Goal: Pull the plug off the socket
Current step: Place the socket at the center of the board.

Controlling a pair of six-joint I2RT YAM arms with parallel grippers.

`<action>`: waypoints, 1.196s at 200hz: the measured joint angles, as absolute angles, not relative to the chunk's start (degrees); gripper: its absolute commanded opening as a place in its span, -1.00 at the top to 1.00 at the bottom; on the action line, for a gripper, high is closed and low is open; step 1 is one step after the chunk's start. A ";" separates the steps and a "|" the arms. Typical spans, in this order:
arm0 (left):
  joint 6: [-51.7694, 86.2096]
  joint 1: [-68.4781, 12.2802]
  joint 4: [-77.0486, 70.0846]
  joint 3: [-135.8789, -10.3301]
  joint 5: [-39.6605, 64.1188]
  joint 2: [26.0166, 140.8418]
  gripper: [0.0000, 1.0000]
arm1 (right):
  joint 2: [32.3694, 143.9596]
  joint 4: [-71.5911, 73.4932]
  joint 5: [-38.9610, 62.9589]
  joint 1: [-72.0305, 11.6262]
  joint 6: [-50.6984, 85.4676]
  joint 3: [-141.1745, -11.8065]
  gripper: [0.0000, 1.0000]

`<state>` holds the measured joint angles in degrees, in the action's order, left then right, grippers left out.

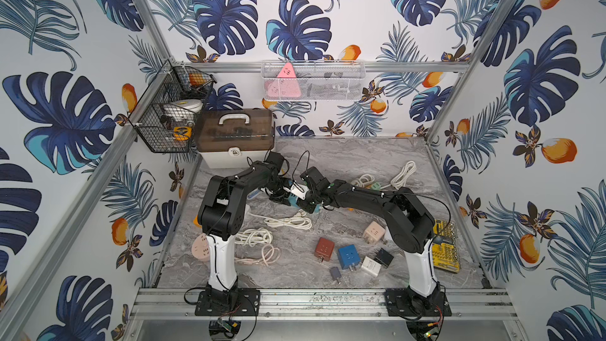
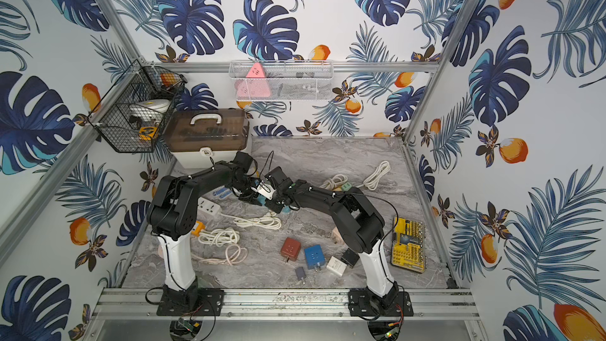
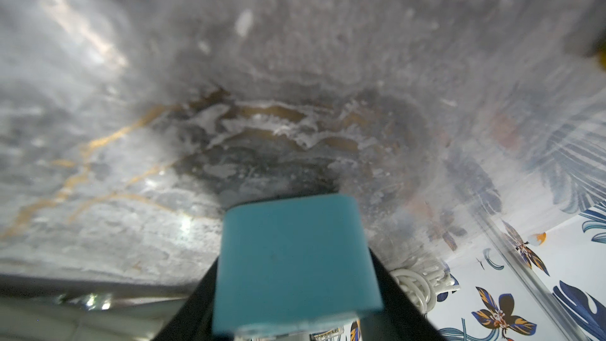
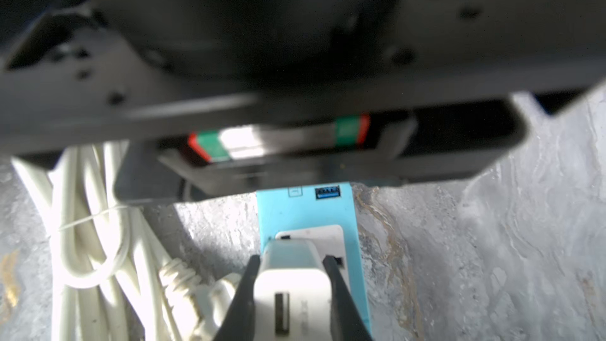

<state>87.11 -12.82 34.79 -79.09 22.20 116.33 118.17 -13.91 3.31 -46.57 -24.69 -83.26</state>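
The socket (image 4: 305, 211) is a teal block with a white face and a blue USB port. My left gripper (image 3: 295, 290) is shut on the socket (image 3: 295, 257), with a black finger on each side of it. The plug (image 4: 292, 277) is a white USB charger whose far end meets the socket's white face. My right gripper (image 4: 292, 267) is shut on it, its fingers (image 4: 246, 290) pressing both sides. In both top views the two grippers meet mid-table around the plug (image 1: 299, 191) (image 2: 266, 190), which the arms mostly hide.
White cable coils (image 1: 254, 236) and a power strip (image 2: 210, 206) lie near the left arm. Red (image 1: 324, 247), blue (image 1: 347, 255), white and black adapters sit at the front. A yellow bit set (image 1: 446, 247) lies right, a toolbox (image 1: 236, 136) at the back left.
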 measured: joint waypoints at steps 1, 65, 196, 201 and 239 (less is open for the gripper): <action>87.11 -12.82 34.79 -79.09 22.20 116.33 1.00 | 118.17 -13.93 3.31 -46.57 -24.69 -83.26 0.93; 87.13 -12.78 34.92 -79.02 22.24 116.64 1.00 | 113.71 -14.98 5.74 -46.50 -27.92 -84.53 1.00; 106.63 -11.92 24.69 -76.20 22.96 116.11 1.00 | 89.84 -21.17 5.15 -46.13 -4.14 -70.89 1.00; 107.28 -12.05 24.60 -76.93 22.68 116.60 1.00 | 88.77 -21.76 5.04 -46.13 -2.79 -70.19 1.00; 110.87 -13.21 24.58 -84.58 20.84 121.49 1.00 | 83.40 -28.32 4.27 -46.76 8.93 -66.46 1.00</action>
